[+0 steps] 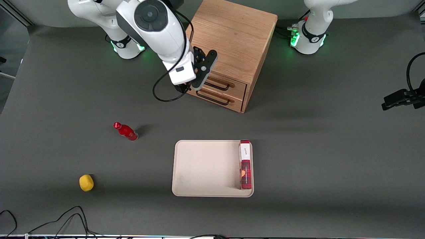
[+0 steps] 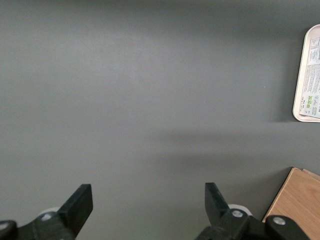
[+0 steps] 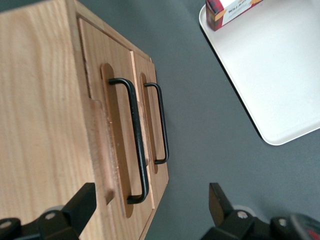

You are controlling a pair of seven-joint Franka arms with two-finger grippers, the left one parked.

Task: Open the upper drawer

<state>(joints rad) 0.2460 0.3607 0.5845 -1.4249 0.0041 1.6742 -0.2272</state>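
The wooden cabinet stands at the back of the table with both drawers shut. The upper drawer is the topmost one, with a black bar handle; the lower drawer sits beneath it. My right gripper is open and empty. It hovers in front of the cabinet at the working arm's end of the drawer fronts. In the right wrist view the upper drawer's handle lies between my open fingers, close to one fingertip, untouched. The gripper is a little short of the handle.
A cream tray lies nearer the front camera, with a red biscuit box on its edge; both show in the right wrist view, tray and box. A red bottle and a yellow object lie toward the working arm's end.
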